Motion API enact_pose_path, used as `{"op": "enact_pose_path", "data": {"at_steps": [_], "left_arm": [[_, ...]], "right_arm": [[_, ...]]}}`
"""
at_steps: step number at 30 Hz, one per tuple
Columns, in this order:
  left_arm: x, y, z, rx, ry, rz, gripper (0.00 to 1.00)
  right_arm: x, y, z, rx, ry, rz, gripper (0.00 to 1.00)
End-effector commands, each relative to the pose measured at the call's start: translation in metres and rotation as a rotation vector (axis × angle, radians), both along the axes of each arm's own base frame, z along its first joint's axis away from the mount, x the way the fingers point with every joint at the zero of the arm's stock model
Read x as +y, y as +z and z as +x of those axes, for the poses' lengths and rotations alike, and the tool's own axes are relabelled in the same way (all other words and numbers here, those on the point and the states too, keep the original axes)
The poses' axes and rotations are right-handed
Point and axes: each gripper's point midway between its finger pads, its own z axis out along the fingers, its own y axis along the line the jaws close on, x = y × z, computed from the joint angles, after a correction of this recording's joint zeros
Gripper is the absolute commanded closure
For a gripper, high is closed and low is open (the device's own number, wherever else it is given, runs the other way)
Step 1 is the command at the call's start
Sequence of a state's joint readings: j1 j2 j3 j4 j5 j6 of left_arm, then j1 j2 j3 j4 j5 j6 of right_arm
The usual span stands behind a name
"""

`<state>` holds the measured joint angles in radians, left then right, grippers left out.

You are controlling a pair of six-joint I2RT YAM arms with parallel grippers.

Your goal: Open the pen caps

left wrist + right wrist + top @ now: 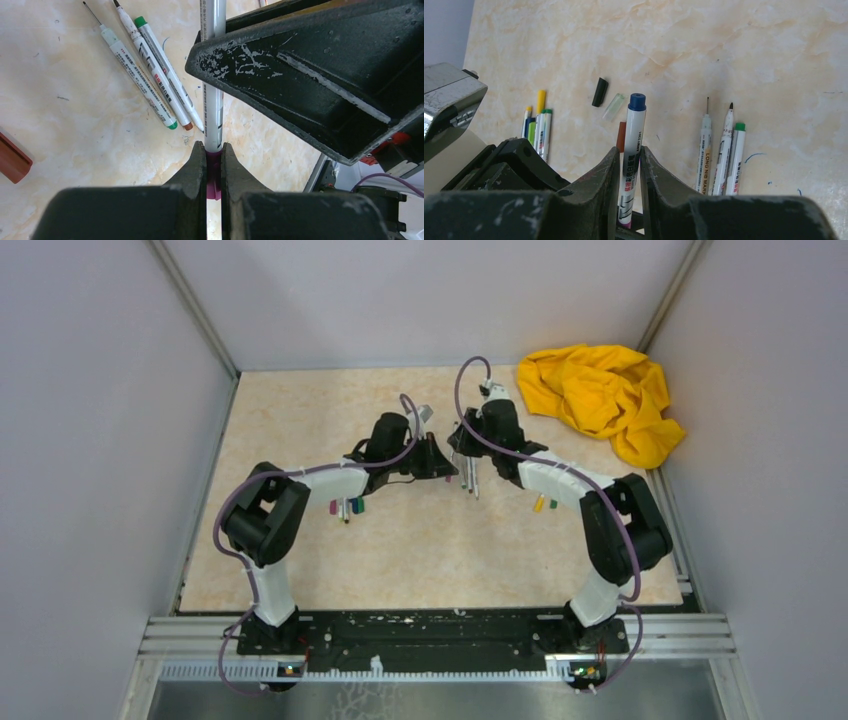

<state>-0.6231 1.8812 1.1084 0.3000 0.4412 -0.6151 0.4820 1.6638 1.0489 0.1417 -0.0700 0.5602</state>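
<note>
The left gripper [214,148] clenches the smooth purple cap [213,175]; right gripper [629,151] flanks the slim white barrel [633,134], grip unclear; loose pens [150,75] alongside.

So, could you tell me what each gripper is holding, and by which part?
The left gripper pinches a pen by its purple cap. The right gripper straddles that pen's barrel; whether it grips it cannot be told.
</note>
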Motion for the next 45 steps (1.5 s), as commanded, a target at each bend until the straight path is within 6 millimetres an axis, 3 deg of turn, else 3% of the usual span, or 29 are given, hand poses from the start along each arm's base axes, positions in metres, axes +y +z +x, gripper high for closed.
{"op": "enact_pose_path", "data": {"at_steps": [1,6,13,17,21,25,30,36,45], "left_arm": [[-0.013,0.037,0.001,-0.083,-0.048,-0.051,1.00],[-0.014,0.043,0.005,-0.085,-0.041,-0.052,1.00],[-0.012,0.060,0.018,-0.110,0.008,-0.033,1.00],[-0.001,0.050,0.021,-0.093,0.072,0.002,1.00],[0.021,0.026,0.018,-0.070,0.155,0.067,1.00],[0.044,-0.008,0.006,-0.042,0.220,0.129,1.00],[0.054,-0.035,-0.008,0.007,0.217,0.169,1.00],[0.062,-0.051,-0.014,0.032,0.221,0.216,1.00],[0.062,-0.073,-0.044,0.066,0.165,0.235,1.00]], "right_arm": [[0.024,0.021,0.000,-0.050,0.068,0.038,0.80],[0.032,0.015,-0.002,-0.038,0.088,0.033,0.83],[0.035,0.016,-0.001,-0.040,0.098,0.026,1.00],[0.030,0.025,0.003,-0.068,0.069,0.012,1.00],[0.014,0.048,0.019,-0.138,-0.010,0.011,1.00],[-0.011,0.092,0.050,-0.232,-0.093,0.066,1.00],[-0.029,0.146,0.076,-0.353,-0.148,0.125,1.00],[-0.037,0.173,0.091,-0.429,-0.193,0.136,1.00],[-0.034,0.194,0.102,-0.512,-0.179,0.133,1.00]]}}
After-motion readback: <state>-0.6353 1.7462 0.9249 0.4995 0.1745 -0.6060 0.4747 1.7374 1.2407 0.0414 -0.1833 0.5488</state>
